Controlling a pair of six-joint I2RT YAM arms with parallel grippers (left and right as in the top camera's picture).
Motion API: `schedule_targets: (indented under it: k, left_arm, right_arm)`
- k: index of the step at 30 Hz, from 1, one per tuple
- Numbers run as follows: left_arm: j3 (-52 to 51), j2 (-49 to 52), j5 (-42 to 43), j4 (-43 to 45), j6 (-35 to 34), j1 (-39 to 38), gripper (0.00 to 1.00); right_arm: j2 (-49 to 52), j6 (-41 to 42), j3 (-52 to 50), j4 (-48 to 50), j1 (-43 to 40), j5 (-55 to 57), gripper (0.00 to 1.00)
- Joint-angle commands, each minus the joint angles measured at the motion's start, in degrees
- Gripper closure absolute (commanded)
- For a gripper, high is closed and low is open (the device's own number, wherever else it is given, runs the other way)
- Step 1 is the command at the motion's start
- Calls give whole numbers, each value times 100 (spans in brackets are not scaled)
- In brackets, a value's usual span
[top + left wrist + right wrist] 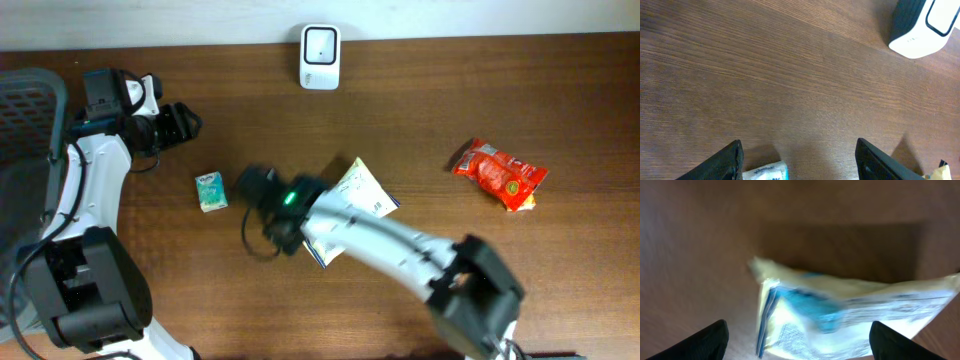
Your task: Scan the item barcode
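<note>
Right arm (390,238) overlaps pouch (365,190); green box (211,191) lies nearby

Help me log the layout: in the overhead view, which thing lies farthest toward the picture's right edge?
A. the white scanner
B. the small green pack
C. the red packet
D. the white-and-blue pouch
C: the red packet lies beyond the scanner, pouch and green pack.
</note>
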Motion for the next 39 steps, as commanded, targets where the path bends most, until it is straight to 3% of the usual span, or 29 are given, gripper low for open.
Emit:
schedule_targets:
  k: [1,6,10,14,15,19,26,30,37,39]
  left_arm:
    - [26,46,63,0,111,-229,30]
    - [26,46,39,-2,313,-629,29]
    - [26,46,20,50,313,-809,27]
    - [26,46,20,87,310,-817,26]
    - [26,46,20,87,310,-817,26]
    - [26,46,-85,109,310,-817,26]
    - [26,46,-129,107,310,-817,21]
    - [26,46,-129,107,310,-817,10]
    - [26,46,-129,105,310,-817,4]
    - [26,46,-127,103,310,-817,0]
  right_arm:
    - [-592,26,372,-116,-1172,-1624,12]
    - [-592,33,328,-944,-2531,-2511,14]
    - [-592,39,105,-1244,-2957,-2505,21]
    - [-586,85,-555,-1084,-3106,-2601,87]
    - [-577,87,-791,-1010,-3080,-2682,96]
    - [-577,232,-1508,-955,-3021,-2721,96]
    - [-575,1102,-2680,688,-3005,-3152,96]
    - [-496,1469,-2769,1093,-2983,-3150,96]
    - [-382,1593,-2754,1923,-3001,-3154,96]
    - [-380,1617,-2754,2566,-3051,-3152,96]
